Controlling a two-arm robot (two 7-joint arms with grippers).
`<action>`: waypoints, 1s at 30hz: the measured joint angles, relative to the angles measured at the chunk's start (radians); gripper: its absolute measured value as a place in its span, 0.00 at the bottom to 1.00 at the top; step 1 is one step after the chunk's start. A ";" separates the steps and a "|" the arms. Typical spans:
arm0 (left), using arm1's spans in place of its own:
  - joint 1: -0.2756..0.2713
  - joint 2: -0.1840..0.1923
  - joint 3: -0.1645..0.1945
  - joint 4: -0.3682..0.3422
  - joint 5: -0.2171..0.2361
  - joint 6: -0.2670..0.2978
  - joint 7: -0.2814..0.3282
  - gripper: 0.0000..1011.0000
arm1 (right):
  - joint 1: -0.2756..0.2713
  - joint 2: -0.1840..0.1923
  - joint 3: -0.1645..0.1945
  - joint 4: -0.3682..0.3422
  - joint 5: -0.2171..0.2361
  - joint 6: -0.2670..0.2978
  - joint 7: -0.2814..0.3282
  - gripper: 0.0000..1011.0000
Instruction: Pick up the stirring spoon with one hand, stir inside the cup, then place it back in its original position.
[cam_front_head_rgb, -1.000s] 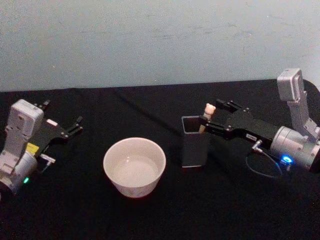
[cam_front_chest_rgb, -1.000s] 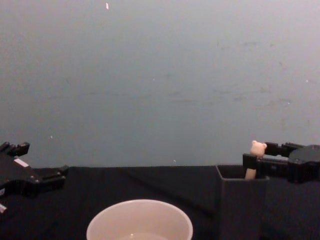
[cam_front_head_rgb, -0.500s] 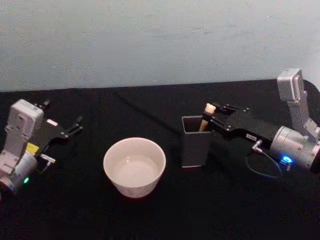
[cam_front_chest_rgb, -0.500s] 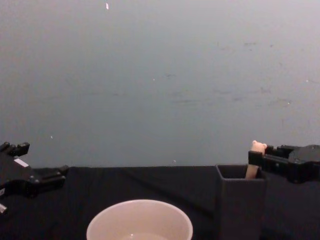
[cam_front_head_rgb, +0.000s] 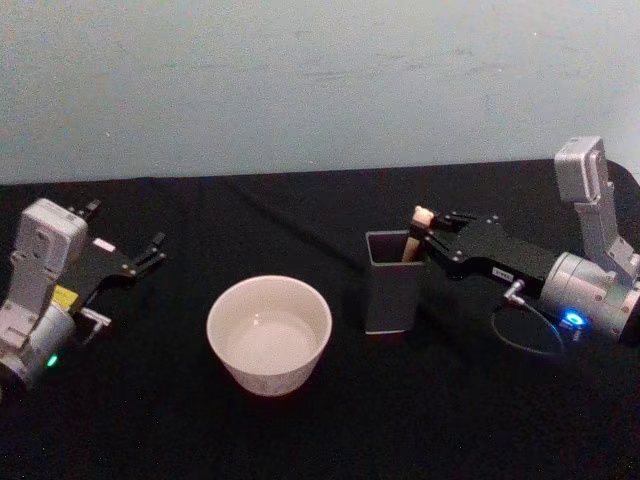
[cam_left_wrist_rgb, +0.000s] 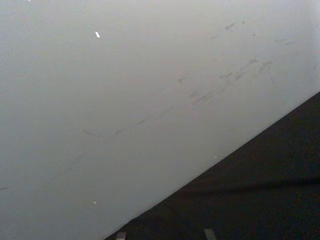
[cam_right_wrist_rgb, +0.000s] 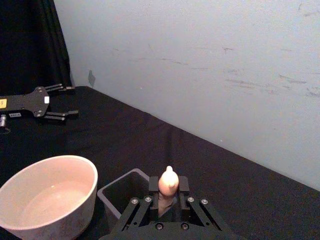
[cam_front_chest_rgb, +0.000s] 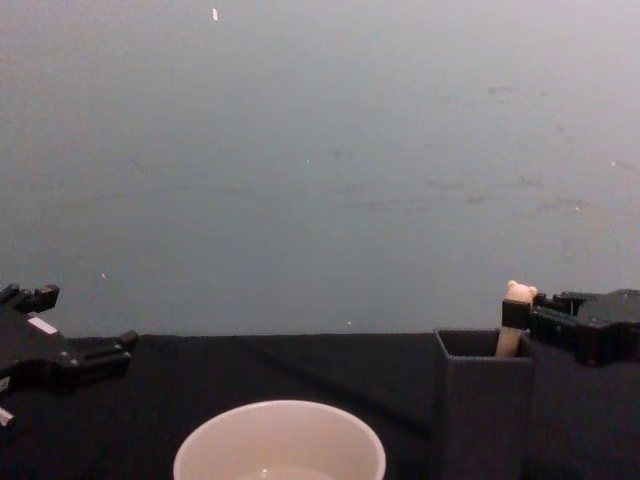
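Stretching under everything, the black table (cam_front_head_rgb: 320, 430) carries just two vessels between the arms. The right arm reaches in from the right side; the left arm sits parked near the left edge, well apart from the work. The cup (cam_front_head_rgb: 262, 376) is the largest thing on the table. It is wide and cream-white and stands near the middle, to the robot's left of the holder (cam_front_head_rgb: 390, 300) and a little nearer the body. The holder is dark, square-sided and narrower, and it stands just beside the cup without touching it.

The right gripper (cam_front_head_rgb: 424, 238) sits at the holder's right rim. In the right wrist view its two fingers (cam_right_wrist_rgb: 154, 184) press against either side of the stirring spoon (cam_front_head_rgb: 411, 245), so it looks clamped on the handle just below the bear head. The spoon's long axis runs nearly upright, leaning slightly toward the right arm. Its lower part, with the bowl, is hidden inside the holder. The left gripper (cam_front_head_rgb: 126, 224) rests with its fingers spread, holding nothing.

The right arm is plainly the nearer one. In my judgement the next move is a lift along the spoon's own axis, followed by a sweep to the robot's left. The holder's walls are the only obstacle, so the bowl has to clear the rim before any sideways travel. Between holder and cup nothing else stands in the way.
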 joint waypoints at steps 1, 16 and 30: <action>0.000 0.000 0.000 0.000 0.000 0.000 0.000 0.99 | 0.000 0.000 0.000 0.000 0.000 0.000 0.000 0.22; 0.000 0.000 0.000 0.000 0.000 0.000 0.000 0.99 | 0.000 0.000 0.000 0.000 0.000 0.000 0.000 0.22; 0.000 0.000 0.000 0.000 0.000 0.000 0.000 0.99 | 0.009 0.021 0.010 -0.026 0.083 0.047 0.025 0.22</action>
